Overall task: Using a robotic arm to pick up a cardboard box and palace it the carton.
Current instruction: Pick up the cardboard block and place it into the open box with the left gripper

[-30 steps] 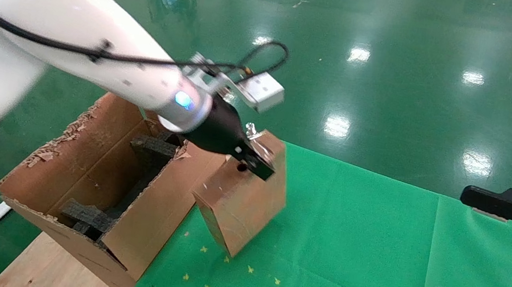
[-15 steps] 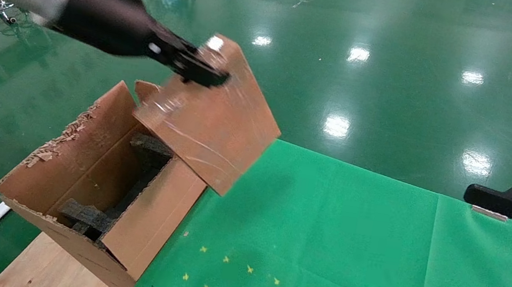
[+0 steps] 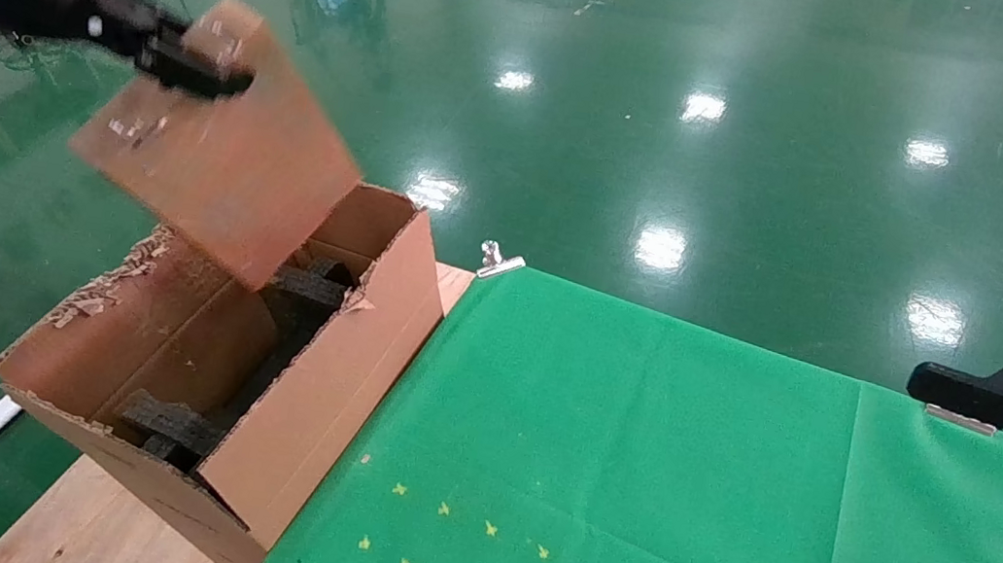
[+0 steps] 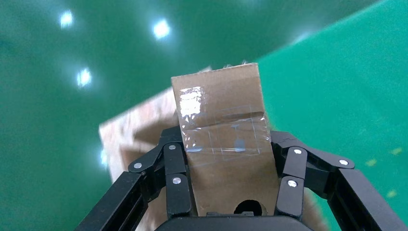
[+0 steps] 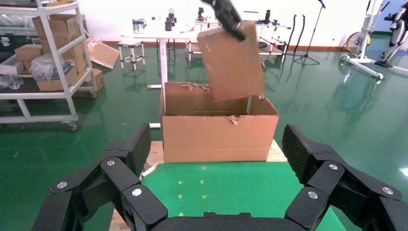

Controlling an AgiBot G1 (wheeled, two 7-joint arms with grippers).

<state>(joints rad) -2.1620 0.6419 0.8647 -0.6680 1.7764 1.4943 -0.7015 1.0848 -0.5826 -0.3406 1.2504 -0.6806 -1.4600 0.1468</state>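
Observation:
My left gripper [image 3: 193, 66] is shut on the narrow upper edge of the slim brown cardboard box [image 3: 221, 144] and holds it tilted in the air above the far end of the carton [image 3: 316, 413]. In the left wrist view the black fingers [image 4: 175, 180] clamp the taped box [image 4: 226, 144] from both sides, with its round hole near the palm. The carton is open at the top, with ragged edges and black foam blocks [image 3: 173, 422] inside. My right gripper [image 3: 980, 506] is open and empty at the right over the green cloth. The right wrist view shows the box [image 5: 231, 60] above the carton [image 5: 219, 132].
The green cloth [image 3: 631, 477] covers the table to the right of the carton, with small yellow marks [image 3: 454, 550] near the front. A metal clip [image 3: 494, 261] holds its far corner. A wooden board [image 3: 95, 519] lies under the carton. Shelves and stands are far off on the floor.
My left gripper has lifted the cardboard box off the green cloth and carried it up and to the left, over the carton. The right gripper has not moved.

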